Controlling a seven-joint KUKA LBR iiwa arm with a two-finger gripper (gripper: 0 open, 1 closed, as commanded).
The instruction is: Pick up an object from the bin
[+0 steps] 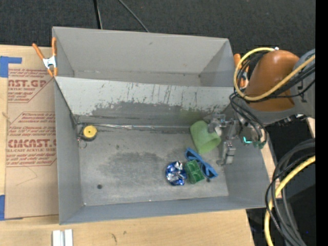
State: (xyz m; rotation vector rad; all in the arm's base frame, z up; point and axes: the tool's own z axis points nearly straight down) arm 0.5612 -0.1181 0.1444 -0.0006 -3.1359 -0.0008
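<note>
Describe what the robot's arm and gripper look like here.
A rounded glossy orange wrist cover is looped by yellow cables and black cables. Beside it, a small grey metal gripper carries a tiny teal light.

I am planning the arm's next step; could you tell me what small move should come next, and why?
Probably a small shift toward the view's left, centring the gripper over the pale green cup. The gripper hangs at the right side of the bin, right beside that cup, its nearest thing; the blue and green pieces lie a little further off.
</note>
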